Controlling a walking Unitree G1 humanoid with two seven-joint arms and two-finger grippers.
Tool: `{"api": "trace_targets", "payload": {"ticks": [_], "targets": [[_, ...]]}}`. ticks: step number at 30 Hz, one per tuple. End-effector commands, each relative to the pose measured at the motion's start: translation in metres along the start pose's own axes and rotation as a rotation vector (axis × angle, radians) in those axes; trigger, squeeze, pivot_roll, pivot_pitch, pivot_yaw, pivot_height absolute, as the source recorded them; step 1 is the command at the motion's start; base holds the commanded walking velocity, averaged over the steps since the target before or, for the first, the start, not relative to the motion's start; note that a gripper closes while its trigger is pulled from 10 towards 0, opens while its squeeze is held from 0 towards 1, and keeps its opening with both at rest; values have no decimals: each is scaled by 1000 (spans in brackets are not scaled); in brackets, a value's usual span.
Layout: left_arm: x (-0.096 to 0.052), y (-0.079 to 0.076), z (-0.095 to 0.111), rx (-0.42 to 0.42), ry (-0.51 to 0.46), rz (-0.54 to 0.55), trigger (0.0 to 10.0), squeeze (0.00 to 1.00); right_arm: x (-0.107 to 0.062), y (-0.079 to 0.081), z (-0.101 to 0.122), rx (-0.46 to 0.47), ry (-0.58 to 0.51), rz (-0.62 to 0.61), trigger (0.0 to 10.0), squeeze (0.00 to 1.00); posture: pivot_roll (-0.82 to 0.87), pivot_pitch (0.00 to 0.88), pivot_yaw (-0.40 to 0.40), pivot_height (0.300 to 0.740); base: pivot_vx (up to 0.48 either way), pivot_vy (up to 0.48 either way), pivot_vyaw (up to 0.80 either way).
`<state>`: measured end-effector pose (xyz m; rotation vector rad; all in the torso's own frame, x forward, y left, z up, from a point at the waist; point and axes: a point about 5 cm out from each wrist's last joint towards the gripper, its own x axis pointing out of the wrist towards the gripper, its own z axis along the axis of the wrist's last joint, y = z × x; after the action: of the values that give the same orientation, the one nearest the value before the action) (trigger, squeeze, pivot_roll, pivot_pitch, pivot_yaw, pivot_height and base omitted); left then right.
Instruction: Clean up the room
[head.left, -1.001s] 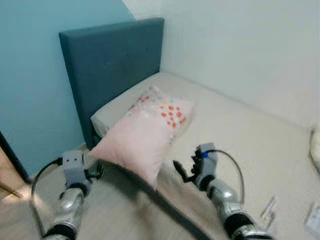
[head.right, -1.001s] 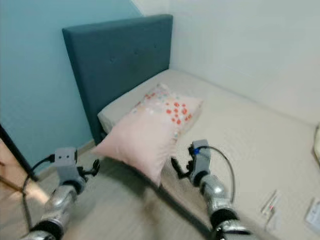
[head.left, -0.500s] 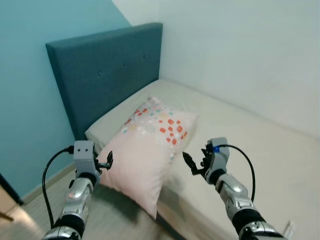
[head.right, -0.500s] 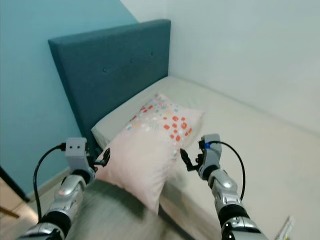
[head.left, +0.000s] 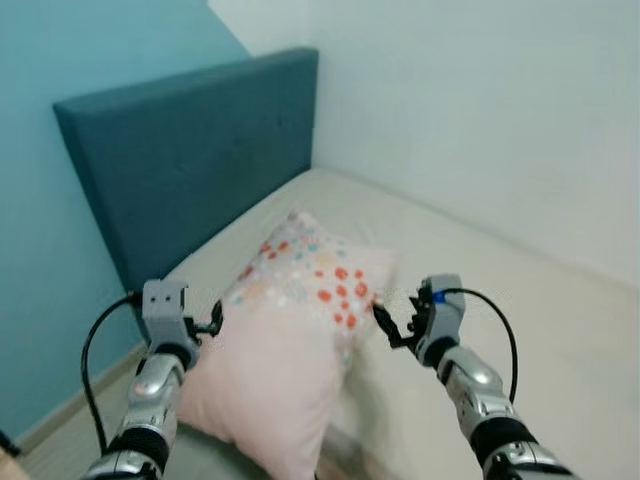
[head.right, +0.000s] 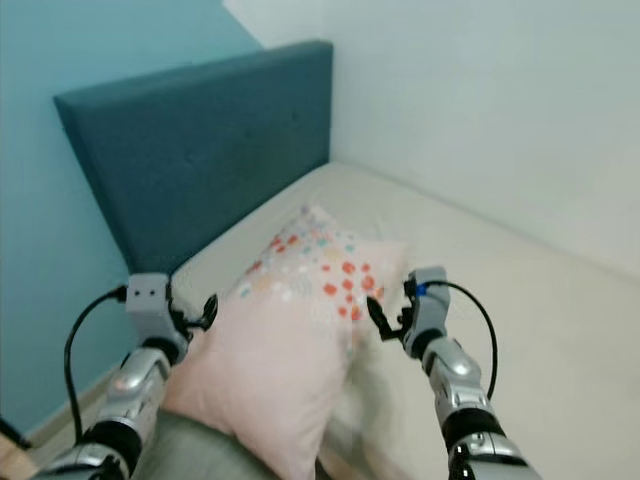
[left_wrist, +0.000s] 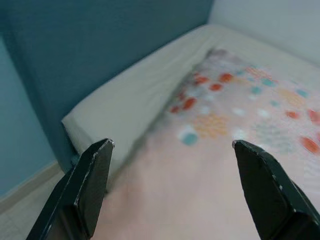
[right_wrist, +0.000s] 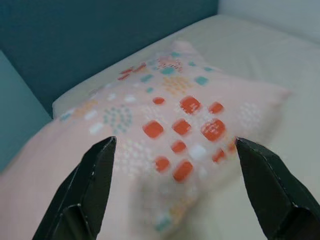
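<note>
The left gripper (head.left: 212, 318) hangs just beside one edge of the pillow (head.left: 300, 330), fingers (left_wrist: 85, 185) spread apart and empty. The right gripper (head.left: 385, 325) hangs by the opposite edge, fingers (right_wrist: 95, 175) also spread, holding nothing. The pillow lies between the two, pink with a dotted end, on the mattress (head.left: 520, 300) and overhanging its near edge, below the headboard (head.left: 190, 160)
</note>
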<state>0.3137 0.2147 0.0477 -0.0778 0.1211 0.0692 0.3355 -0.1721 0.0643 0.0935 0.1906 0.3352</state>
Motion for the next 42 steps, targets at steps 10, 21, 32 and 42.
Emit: {"api": "trace_targets", "payload": {"ticks": [10,21,32,42], "targets": [[4,-3,0,44,31,9,10000,0,-4,-10,2,25,-18,-59,10000,0,32,0,-64,740,0,99,-320],[10,1,12,72,10,20,10000,0,-2,-9,3,36,-27,-76,10000,0,34,0,-53,740,0,432,0],[13,-12,14,83,-3,-32,10000,0,-3,-16,8,70,-44,-121,10000,0,30,0,-46,740,0,477,-655],[13,-24,12,83,-9,-69,10000,0,-4,-21,10,77,-53,-147,10000,0,27,0,-47,740,0,395,-800]]}}
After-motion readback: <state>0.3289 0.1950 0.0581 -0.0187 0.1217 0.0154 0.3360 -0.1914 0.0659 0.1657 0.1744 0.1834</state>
